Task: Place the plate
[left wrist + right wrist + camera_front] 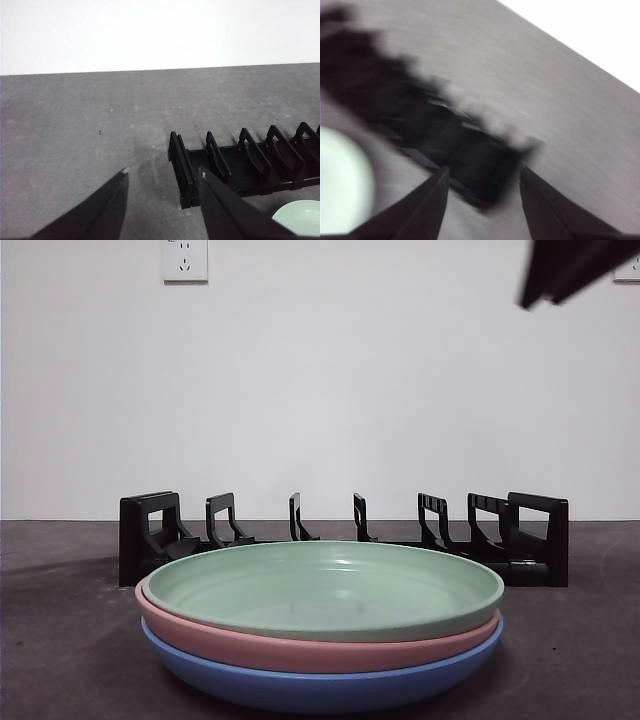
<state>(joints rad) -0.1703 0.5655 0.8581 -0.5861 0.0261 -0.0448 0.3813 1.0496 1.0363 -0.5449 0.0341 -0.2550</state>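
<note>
Three plates sit stacked on the dark table [60, 640] before you: a green plate [325, 590] on top, a pink plate [300, 650] under it and a blue plate [320, 690] at the bottom. Just behind the stack stands the black slotted rack [340, 540], its slots holding nothing. Your right gripper [482, 172] hangs above the rack's end with its jaws spread apart (its wrist picture is badly blurred), the green plate pale at one side. Your left gripper [162, 172] hovers over the rack's other end, jaws likewise apart, gripping nothing. A wall socket [185, 260] shows on the white wall [330, 390].
</note>
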